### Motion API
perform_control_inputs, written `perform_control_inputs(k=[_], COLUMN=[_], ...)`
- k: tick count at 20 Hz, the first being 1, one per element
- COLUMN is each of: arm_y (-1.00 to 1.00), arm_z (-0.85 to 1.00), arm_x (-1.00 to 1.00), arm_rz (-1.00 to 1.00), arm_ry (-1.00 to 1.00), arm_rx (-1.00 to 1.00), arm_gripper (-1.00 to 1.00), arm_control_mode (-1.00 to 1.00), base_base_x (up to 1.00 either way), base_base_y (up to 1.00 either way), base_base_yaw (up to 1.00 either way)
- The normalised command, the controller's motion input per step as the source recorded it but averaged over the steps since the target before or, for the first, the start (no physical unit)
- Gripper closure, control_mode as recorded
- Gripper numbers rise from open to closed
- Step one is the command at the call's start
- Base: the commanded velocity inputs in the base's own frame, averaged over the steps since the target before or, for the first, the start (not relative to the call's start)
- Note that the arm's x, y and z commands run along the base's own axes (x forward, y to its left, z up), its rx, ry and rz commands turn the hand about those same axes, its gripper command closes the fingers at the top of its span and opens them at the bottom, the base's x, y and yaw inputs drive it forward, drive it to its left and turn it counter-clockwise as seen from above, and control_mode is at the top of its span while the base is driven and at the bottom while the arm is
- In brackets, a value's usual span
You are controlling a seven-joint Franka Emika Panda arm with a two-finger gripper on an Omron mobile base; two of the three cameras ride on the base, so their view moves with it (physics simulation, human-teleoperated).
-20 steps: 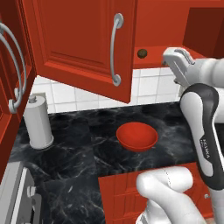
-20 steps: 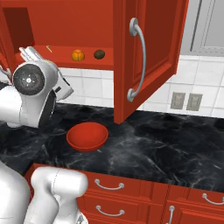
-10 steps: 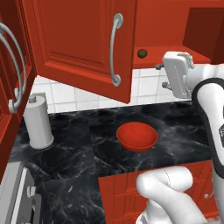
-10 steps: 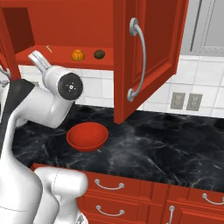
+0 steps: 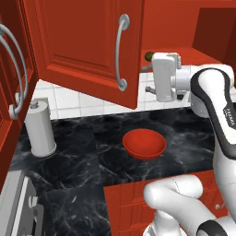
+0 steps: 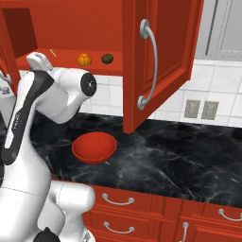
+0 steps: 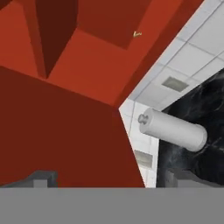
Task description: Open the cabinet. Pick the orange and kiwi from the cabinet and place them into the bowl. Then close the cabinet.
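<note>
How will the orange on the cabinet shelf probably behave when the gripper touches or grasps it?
The orange looks round and smooth, so it would probably roll along the flat shelf if nudged. It seems small, so likely light. Its curved skin may slip unless the fingers close across its middle.

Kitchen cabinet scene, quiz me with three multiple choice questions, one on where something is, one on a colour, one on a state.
1. Where are the orange and the kiwi?
A. in the bowl
B. on the cabinet shelf
C. on the counter

2. What colour is the bowl?
A. red
B. white
C. grey

3. How do the doors of the cabinet stand?
A. shut
B. off their hinges
C. swung open

Answers:
1 B, both fruits sit side by side on the shelf in the right base view.
2 A, it is glossy red on the black counter.
3 C, the doors stand out from the wall and bare the shelf.
</note>
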Motion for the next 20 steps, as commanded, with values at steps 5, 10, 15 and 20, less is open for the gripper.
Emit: perform_control_inputs(k=[5, 10, 15, 20], arm_y=[0.53, 0.36, 0.74, 0.95], arm_z=[0.0, 0.0, 0.0, 0.0], arm_x=[0.03, 0.0, 0.01, -0.01], arm_rz=[0.36, 0.06, 0.15, 0.15], arm_ry=[0.18, 0.0, 0.0, 0.0], arm_rx=[0.02, 0.0, 0.0, 0.0], arm_gripper=[-1.0, -1.0, -1.0, -1.0], arm_control_mode=[-1.0, -1.0, -1.0, -1.0], base_base_x=[0.0, 0.0, 0.0, 0.0], base_base_y=[0.0, 0.0, 0.0, 0.0], base_base_yaw=[0.0, 0.0, 0.0, 0.0])
